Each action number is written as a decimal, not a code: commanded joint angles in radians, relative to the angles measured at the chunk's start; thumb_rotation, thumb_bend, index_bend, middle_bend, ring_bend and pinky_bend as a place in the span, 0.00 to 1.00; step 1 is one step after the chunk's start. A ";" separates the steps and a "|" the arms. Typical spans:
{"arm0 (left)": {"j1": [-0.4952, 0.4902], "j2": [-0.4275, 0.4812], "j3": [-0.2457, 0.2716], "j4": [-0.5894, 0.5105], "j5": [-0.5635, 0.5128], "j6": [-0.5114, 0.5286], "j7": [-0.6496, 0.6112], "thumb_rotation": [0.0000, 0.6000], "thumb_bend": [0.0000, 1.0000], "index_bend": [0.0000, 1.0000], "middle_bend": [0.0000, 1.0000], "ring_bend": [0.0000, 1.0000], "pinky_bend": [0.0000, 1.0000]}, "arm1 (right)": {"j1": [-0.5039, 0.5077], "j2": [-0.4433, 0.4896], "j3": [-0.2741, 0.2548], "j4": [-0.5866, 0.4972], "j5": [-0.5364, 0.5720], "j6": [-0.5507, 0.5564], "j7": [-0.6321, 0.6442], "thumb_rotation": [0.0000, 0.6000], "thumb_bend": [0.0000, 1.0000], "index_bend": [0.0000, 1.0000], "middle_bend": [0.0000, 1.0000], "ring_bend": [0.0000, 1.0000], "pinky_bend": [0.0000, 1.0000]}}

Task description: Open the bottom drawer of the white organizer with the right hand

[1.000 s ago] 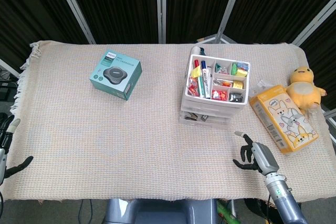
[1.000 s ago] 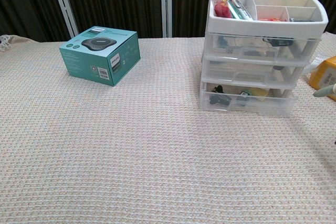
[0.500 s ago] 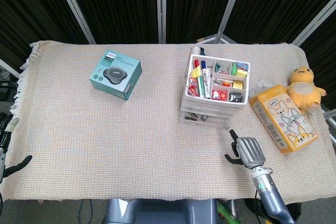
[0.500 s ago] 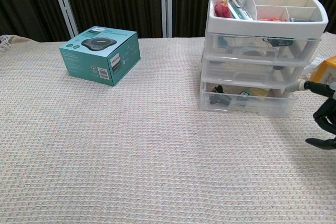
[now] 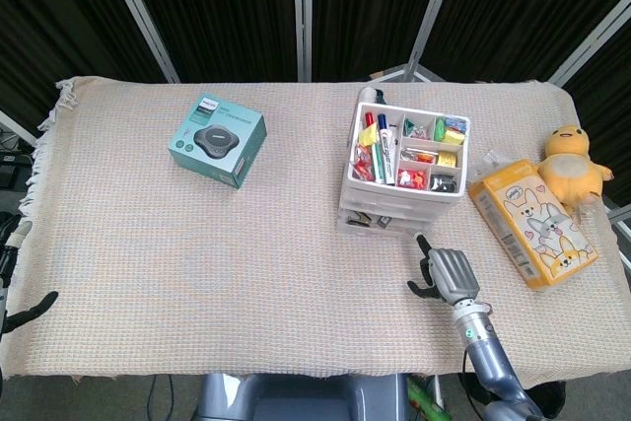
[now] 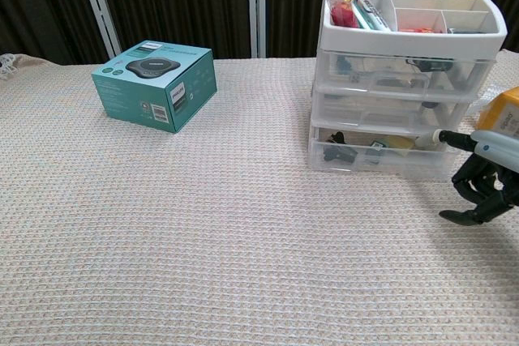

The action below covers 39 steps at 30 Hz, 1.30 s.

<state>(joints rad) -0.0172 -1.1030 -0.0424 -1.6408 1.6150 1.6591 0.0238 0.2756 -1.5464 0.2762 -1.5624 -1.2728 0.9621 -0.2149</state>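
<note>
Hovering just beside the white organizer's [image 6: 397,70] bottom drawer [image 6: 381,156], the right hand [image 6: 482,188] holds nothing, fingers curled loosely apart.

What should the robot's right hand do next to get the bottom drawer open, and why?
Probably reach a little further forward and left, so a fingertip hooks the front of the bottom drawer. The right hand hangs just off the right front corner of the white organizer, one finger pointing at that drawer, other fingers curled and holding nothing. The drawer looks slightly open, sticking out past those above.
</note>
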 commanded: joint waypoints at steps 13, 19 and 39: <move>0.000 -0.002 0.001 -0.001 0.004 0.000 0.005 1.00 0.16 0.00 0.00 0.00 0.00 | 0.070 -0.064 -0.008 0.075 0.092 0.009 0.076 1.00 0.22 0.24 0.84 0.85 0.62; 0.000 -0.002 0.001 0.000 0.004 0.000 0.004 1.00 0.16 0.00 0.00 0.00 0.00 | 0.083 -0.074 -0.018 0.085 0.095 0.028 0.094 1.00 0.23 0.31 0.85 0.85 0.62; 0.002 -0.002 0.003 -0.004 0.011 0.005 0.008 1.00 0.16 0.00 0.00 0.00 0.00 | 0.042 0.002 -0.140 -0.042 0.013 0.092 0.157 1.00 0.24 0.44 0.85 0.86 0.62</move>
<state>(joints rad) -0.0147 -1.1052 -0.0389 -1.6444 1.6256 1.6640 0.0321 0.3202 -1.5481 0.1404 -1.6003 -1.2549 1.0503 -0.0619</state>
